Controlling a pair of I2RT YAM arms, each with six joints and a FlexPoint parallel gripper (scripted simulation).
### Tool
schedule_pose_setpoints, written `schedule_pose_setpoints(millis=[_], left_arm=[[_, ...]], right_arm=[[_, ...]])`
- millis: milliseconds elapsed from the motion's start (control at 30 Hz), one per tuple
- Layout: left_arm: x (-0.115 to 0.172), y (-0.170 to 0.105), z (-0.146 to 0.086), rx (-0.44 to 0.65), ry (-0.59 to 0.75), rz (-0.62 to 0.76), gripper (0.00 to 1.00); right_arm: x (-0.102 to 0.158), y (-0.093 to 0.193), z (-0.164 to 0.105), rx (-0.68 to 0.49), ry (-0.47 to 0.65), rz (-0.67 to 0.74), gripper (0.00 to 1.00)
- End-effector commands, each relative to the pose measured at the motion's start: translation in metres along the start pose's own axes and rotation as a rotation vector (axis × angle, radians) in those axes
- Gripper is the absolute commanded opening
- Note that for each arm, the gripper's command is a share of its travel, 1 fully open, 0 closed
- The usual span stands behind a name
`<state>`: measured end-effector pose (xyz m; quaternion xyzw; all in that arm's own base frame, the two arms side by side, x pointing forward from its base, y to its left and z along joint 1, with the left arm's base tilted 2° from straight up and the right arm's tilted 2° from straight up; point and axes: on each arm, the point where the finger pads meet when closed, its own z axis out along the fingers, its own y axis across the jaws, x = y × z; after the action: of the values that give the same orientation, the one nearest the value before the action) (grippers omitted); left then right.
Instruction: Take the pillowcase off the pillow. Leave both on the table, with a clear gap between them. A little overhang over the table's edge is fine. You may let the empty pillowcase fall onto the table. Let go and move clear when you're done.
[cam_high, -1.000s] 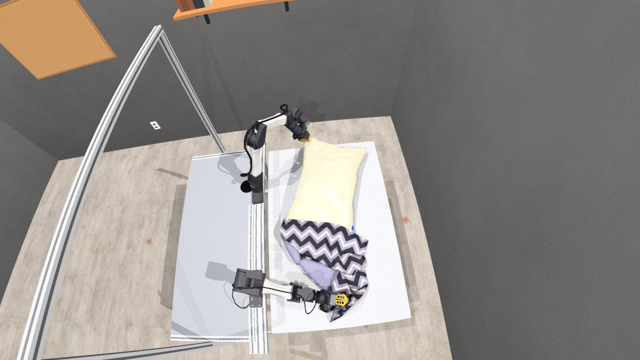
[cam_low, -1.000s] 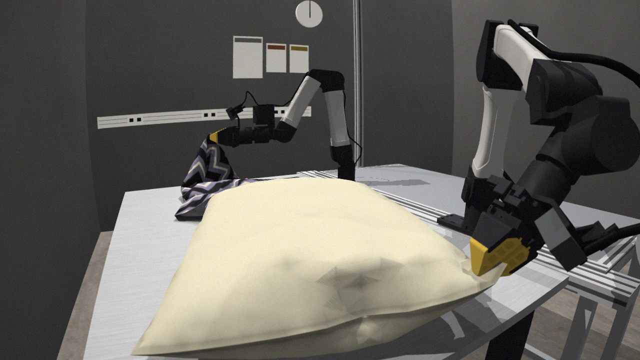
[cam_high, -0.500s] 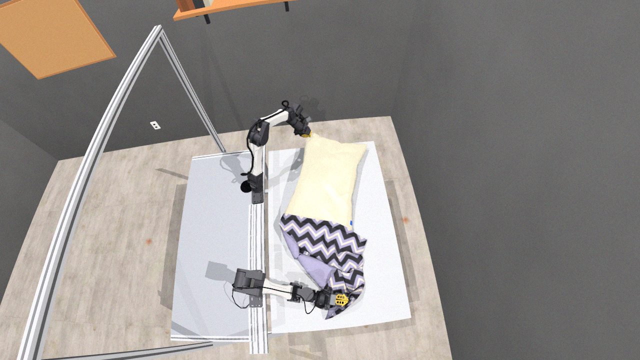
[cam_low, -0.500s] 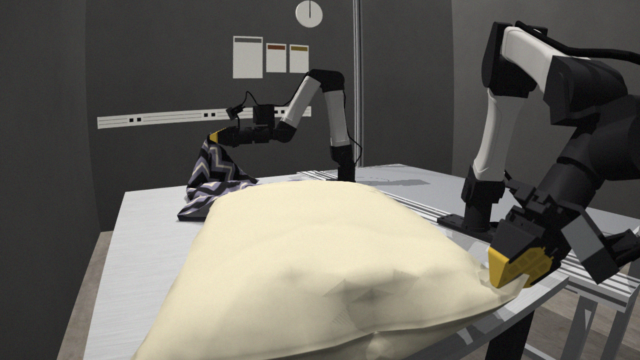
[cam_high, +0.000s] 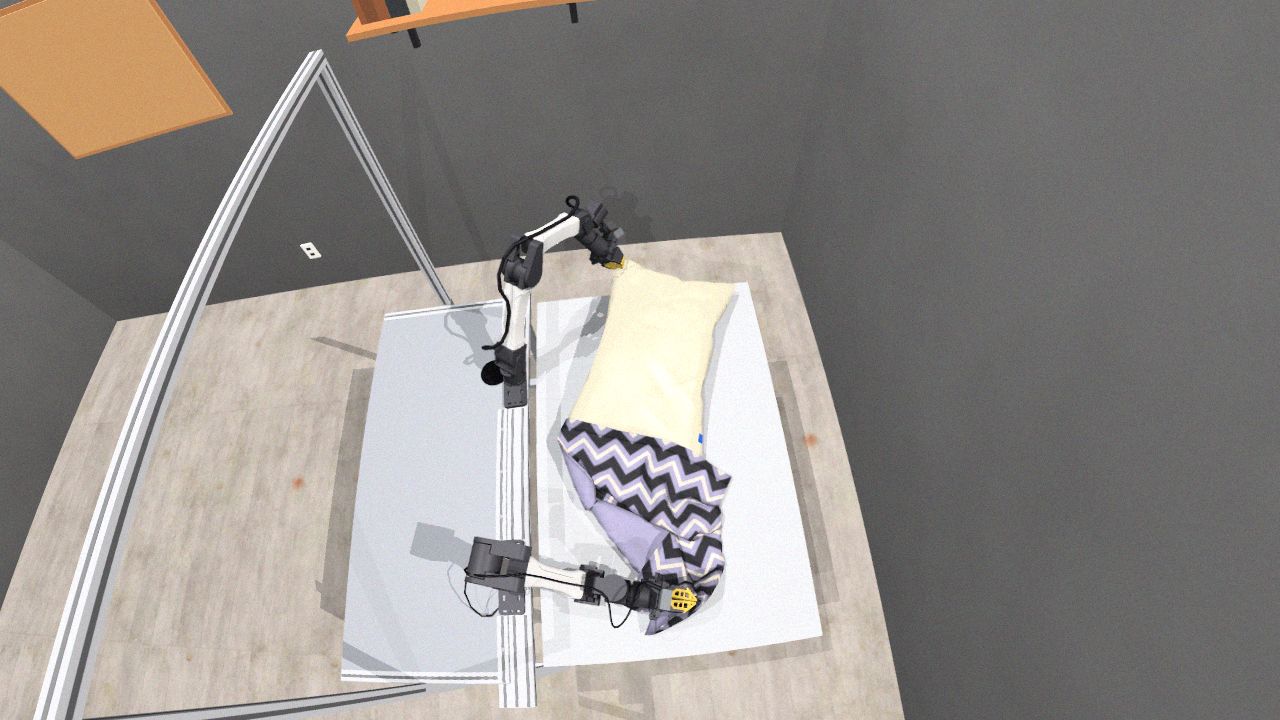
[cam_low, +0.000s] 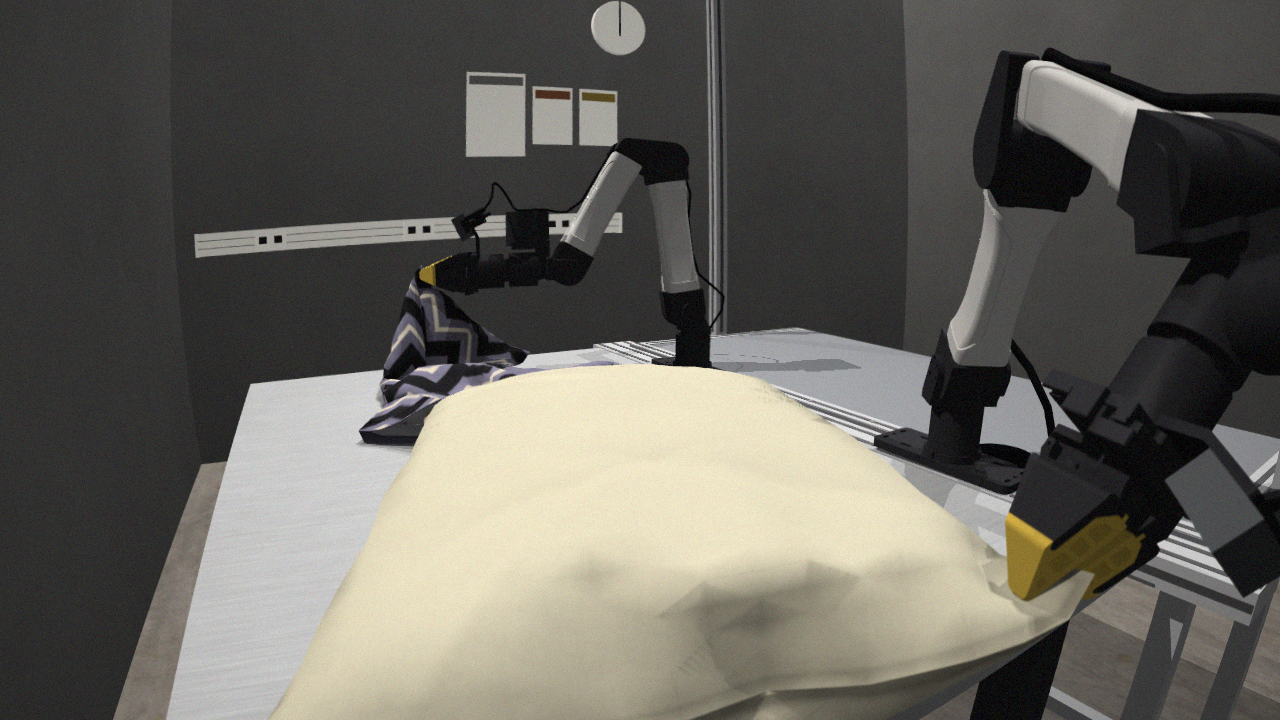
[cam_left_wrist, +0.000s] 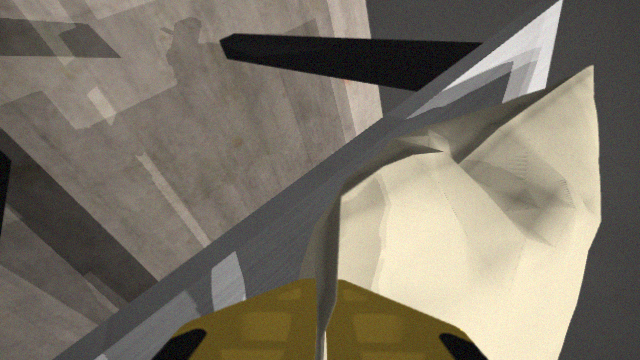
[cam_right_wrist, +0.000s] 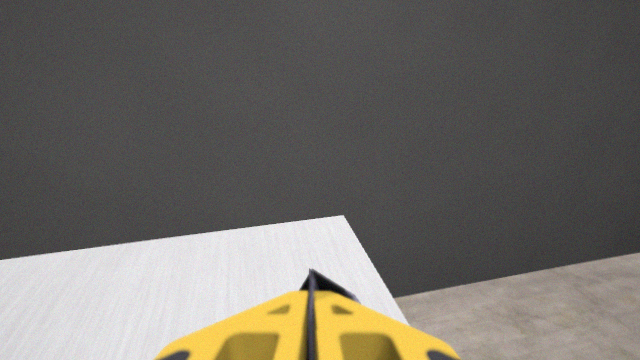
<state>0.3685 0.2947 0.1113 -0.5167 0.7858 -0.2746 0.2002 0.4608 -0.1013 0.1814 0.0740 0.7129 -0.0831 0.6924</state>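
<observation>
The cream pillow lies bare over most of its length. Its lower end in the top view is inside the mouth of the chevron pillowcase, and how far in is hidden. My left gripper is shut on a corner of the pillow at the table's far end. My right gripper is shut on the closed end of the pillowcase and holds it raised above the table, with folds hanging down and lilac lining showing.
The white table carries both. An aluminium rail runs along the arm bases. The held pillow corner reaches out past the table's end edge.
</observation>
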Motion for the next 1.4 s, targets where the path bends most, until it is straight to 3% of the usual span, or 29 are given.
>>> schedule_pose_setpoints(millis=[0, 133, 167, 933, 967, 1000, 1367], left_arm=[[-0.023, 0.003, -0.007, 0.005, -0.037, 0.012, 0.00], [-0.024, -0.004, -0.014, 0.011, -0.049, 0.023, 0.00], [-0.026, 0.003, -0.006, 0.007, -0.031, 0.009, 0.00], [-0.062, 0.007, -0.004, 0.007, -0.030, 0.006, 0.00], [-0.064, -0.002, -0.014, 0.011, -0.056, 0.027, 0.00], [-0.064, 0.008, -0.005, 0.003, -0.034, 0.006, 0.00], [-0.081, 0.007, -0.004, 0.008, -0.036, 0.009, 0.00]], right_arm=[[0.000, 0.003, 0.005, -0.008, -0.002, -0.001, 0.00], [0.000, 0.003, 0.005, -0.008, -0.002, -0.001, 0.00], [0.000, 0.003, 0.005, -0.008, -0.002, -0.001, 0.00], [0.000, 0.003, 0.005, -0.008, -0.002, -0.001, 0.00], [0.000, 0.003, 0.005, -0.008, -0.002, -0.001, 0.00], [0.000, 0.003, 0.005, -0.008, -0.002, -0.001, 0.00], [0.000, 0.003, 0.005, -0.008, -0.002, -0.001, 0.00]])
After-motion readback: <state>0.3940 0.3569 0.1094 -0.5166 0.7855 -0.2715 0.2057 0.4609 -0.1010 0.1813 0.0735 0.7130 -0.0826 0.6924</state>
